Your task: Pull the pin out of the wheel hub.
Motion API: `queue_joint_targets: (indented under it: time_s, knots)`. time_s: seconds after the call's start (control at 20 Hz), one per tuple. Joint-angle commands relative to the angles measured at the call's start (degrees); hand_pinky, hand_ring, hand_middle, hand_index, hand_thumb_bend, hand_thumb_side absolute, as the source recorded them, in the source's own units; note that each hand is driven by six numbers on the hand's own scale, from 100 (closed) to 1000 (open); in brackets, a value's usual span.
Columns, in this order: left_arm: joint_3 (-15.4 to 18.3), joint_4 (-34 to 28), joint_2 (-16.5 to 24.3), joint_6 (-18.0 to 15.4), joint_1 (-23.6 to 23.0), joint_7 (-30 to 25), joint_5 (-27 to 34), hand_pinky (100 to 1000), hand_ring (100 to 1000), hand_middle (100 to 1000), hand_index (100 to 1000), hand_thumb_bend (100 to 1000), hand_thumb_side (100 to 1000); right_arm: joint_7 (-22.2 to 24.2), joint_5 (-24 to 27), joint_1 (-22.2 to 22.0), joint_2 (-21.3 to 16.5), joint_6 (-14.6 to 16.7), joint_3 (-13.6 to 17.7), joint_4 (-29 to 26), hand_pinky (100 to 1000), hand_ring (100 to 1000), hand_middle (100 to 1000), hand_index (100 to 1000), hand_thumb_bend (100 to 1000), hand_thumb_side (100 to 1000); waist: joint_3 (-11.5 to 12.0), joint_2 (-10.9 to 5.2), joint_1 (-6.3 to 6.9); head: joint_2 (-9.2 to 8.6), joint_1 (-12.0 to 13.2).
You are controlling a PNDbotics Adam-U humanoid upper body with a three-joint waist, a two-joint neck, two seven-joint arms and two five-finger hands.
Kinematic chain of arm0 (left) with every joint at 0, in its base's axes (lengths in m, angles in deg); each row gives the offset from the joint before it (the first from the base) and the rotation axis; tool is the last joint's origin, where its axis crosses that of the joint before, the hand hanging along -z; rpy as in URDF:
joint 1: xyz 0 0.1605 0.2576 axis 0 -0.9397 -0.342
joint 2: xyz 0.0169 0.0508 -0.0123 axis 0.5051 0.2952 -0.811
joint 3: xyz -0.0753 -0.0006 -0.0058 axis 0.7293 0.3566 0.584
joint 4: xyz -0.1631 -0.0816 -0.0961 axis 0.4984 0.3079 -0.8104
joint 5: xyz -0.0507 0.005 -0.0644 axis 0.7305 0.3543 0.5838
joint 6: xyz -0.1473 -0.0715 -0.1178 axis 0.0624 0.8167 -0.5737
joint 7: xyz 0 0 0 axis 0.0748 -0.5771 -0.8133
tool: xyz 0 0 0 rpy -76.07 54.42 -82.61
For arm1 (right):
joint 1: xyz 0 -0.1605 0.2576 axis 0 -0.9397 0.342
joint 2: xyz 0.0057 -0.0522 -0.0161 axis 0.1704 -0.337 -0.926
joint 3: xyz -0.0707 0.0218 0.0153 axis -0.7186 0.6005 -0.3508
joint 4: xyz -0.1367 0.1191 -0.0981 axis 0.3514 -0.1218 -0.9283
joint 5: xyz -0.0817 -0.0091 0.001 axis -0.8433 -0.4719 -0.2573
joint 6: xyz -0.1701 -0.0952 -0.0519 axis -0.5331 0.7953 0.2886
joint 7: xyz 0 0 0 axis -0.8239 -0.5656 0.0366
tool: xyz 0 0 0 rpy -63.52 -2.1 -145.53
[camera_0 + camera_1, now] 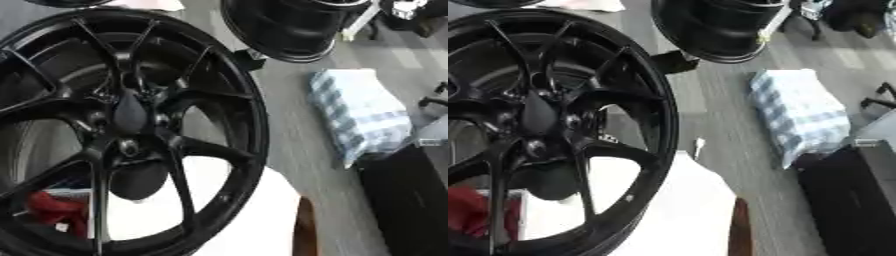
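A large black multi-spoke wheel (pixel 122 130) fills the left of both eye views, standing tilted on a white surface (pixel 254 215). Its hub (pixel 131 114) is a dark oval mass where the spokes meet. Just below it is a small round ringed spot (pixel 129 147); I cannot tell whether this is the pin. A dark rounded shape (pixel 138 180) shows through the lower spokes, and I cannot make out what it is. One of my hands seems to show at the top right of both views.
A second black wheel (pixel 280 30) stands at the top centre on the grey floor. To the right are a blue-and-white checked bundle (pixel 359 115) and a black case (pixel 411 200). Something red (pixel 52 210) shows through the lower-left spokes.
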Motion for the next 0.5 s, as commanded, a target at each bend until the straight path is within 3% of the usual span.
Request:
queue_joint_targets:
  time_s: [0.05,0.3,0.5]
  knots:
    - [0.12,-0.87,0.52,-0.23,0.42,-0.19,-0.34,988,626,604,817,125,810,-2.38,-2.88,-2.49,-0.68,-0.12,3.15,-2.07,729,873,805,799,275,100,0.22,-0.46,0.48,-1.13,-0.39]
    - [-0.4,-0.87,0.42,0.06,0.8,-0.7,-0.4,988,626,604,817,125,814,-6.77,-6.77,-9.75,1.21,-0.79,6.41,-6.09,749,904,817,810,256,100,1.13,-0.09,0.37,-1.36,-1.06]
    - [-0.75,-0.87,0.47,0.27,1.04,-1.14,-0.36,988,625,604,817,125,815,-10.19,-6.68,-15.22,2.24,-1.17,8.41,-10.24,746,905,814,816,278,100,1.85,-0.07,0.27,-1.06,-1.94]
